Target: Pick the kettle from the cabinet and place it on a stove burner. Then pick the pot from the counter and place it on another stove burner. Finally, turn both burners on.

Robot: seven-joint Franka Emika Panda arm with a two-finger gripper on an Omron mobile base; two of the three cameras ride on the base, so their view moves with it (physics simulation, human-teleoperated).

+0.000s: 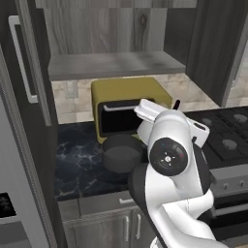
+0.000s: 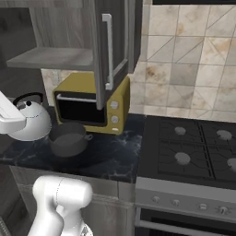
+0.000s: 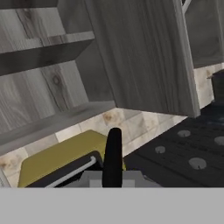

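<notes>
Silver-white kettle (image 2: pixel 29 122) hanging under the jaws, pinched shut on its black arched handle, out of the cabinet (image 1: pixel 111 63), above the bench (image 2: pixel 106 156). First step under way: carrying. Next: swinging across to a burner (image 2: pixel 182 158), well off beyond the pot (image 2: pixel 68 138), lowering squarely.

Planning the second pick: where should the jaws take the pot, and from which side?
Probably the pot rim, from straight above. It sits upright and lidless on the counter, so its thin wall is open to pinch. Its side handle is small. The yellow microwave stands close behind, so take the front rim.
</notes>
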